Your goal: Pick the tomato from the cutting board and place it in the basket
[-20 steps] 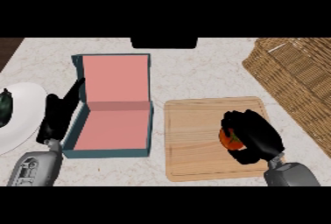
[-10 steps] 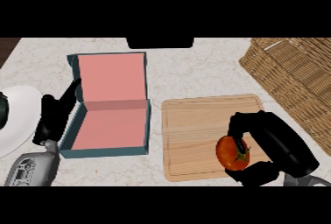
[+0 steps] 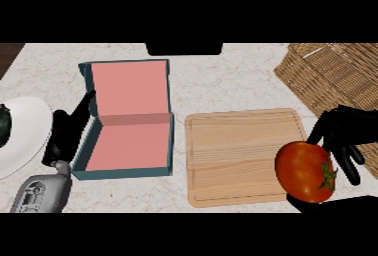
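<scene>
A red tomato (image 3: 305, 171) with a green stem hangs close to the camera, over the right edge of the wooden cutting board (image 3: 236, 152). My right hand (image 3: 342, 137) is curled round it from the right and from below, lifted well off the board. The wicker basket (image 3: 339, 75) stands at the back right, beyond the hand. At the left edge my left hand (image 3: 65, 135) rests open beside the teal box, fingers up.
An open teal box (image 3: 133, 120) with a pink lining lies left of the board. A white plate (image 3: 22, 135) with a dark item on it shows at the far left edge. A black object (image 3: 184, 48) sits at the back middle.
My right hand has lifted the tomato off the board and toward the camera, so both look larger and sit further right. The left hand has stayed put.
</scene>
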`<state>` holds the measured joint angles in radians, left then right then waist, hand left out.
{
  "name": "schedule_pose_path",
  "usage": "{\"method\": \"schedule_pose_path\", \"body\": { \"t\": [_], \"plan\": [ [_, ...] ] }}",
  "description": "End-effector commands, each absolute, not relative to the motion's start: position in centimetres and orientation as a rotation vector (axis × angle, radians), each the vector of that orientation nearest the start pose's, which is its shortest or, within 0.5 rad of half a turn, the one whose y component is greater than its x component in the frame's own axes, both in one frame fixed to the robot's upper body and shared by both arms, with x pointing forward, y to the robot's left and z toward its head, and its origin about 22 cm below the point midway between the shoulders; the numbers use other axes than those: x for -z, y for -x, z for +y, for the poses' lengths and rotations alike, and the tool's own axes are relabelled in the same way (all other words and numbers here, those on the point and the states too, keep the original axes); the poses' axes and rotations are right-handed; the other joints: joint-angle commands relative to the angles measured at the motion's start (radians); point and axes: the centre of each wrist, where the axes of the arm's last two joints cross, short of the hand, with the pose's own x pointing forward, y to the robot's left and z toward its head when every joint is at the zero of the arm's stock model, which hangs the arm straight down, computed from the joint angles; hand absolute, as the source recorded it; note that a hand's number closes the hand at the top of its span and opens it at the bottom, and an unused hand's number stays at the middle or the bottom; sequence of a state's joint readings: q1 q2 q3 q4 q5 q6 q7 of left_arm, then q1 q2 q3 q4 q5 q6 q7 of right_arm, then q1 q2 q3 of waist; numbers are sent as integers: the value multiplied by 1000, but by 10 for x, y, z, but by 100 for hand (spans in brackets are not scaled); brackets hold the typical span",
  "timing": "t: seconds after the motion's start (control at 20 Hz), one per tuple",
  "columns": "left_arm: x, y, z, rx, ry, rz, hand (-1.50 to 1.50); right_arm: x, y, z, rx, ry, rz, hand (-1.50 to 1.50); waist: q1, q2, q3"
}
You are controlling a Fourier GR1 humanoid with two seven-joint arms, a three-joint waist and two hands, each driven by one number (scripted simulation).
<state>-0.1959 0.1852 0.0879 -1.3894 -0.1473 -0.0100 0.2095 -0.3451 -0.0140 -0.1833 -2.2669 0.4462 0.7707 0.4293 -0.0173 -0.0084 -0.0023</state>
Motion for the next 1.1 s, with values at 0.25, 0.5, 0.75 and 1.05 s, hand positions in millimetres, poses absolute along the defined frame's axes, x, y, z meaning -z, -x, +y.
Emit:
{"method": "schedule_pose_path", "body": {
  "t": [0.25, 0.5, 0.75, 1.05],
  "plan": [
    [-9, -283, 273, 188, -279, -1342, 0, -320, -231, -258, -699, 527, -1839, 150, 8, -1, 0],
    [-30, -299, 269, 200, -253, -1358, 0, -368, -255, -262, -703, 730, -1741, 150, 23, 7, 1],
    [-22, -297, 281, 218, -254, -1357, 0, -391, -254, -292, -851, 1045, -1568, 150, 28, 18, 0],
    [-38, -295, 278, 236, -253, -1377, 0, -391, -294, -323, -903, 1127, -1415, 150, 47, 16, 2]
  ]
}}
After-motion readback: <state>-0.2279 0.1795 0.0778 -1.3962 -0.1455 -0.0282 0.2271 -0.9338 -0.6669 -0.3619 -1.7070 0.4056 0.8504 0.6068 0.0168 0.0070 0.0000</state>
